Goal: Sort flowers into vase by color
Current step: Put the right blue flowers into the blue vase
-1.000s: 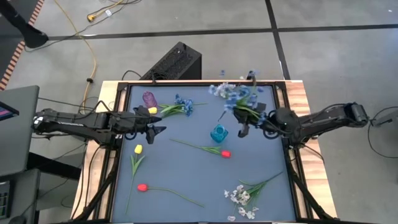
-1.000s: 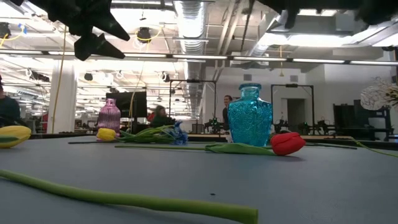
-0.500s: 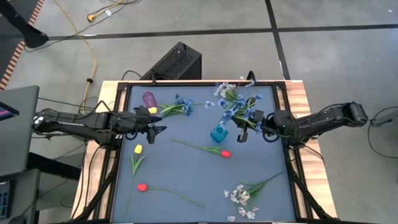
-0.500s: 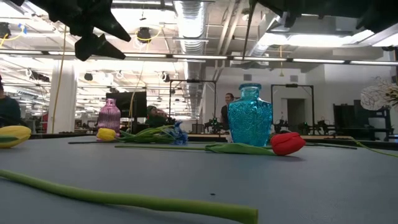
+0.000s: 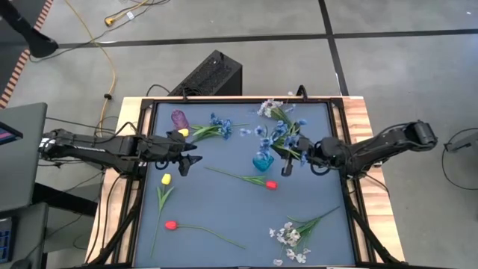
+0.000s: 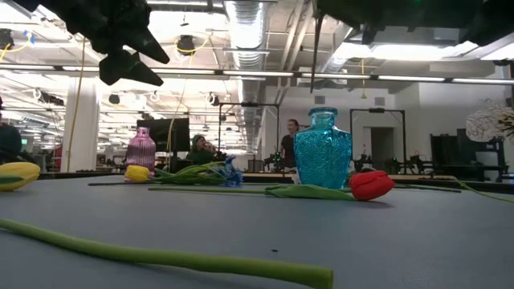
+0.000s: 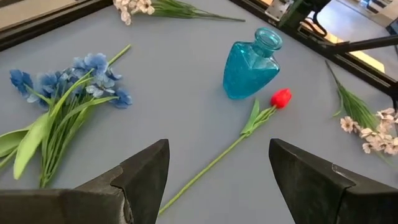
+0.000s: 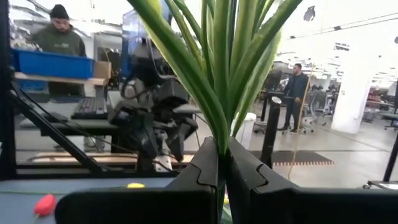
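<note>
My right gripper is shut on a blue small-blossom sprig, held in the air beside and above the teal vase. The sprig's thin stem end hangs over the vase's mouth. My left gripper hovers open above the mat, touching nothing. On the mat lie another blue sprig, two yellow buds, two red tulips and a white-lavender bunch. A purple vase stands far left. My right gripper pinches the sprig's bundle of green leaves and stem between its two fingers. The fingers come level from the table's right and lie across the stem. The sprig is lifted clear and upright, blossoms above the fingers, stem end hanging below.
The mat is framed by a dark rail. A red tulip's stem runs just ahead of my left gripper. A long green stem lies near the low camera. People stand in the room beyond the table.
My right gripper has carried the blue sprig a little toward the table's left and near edges, bringing it over the teal vase; the stem end now shows above the vase mouth in the low view. My left gripper has barely moved.
</note>
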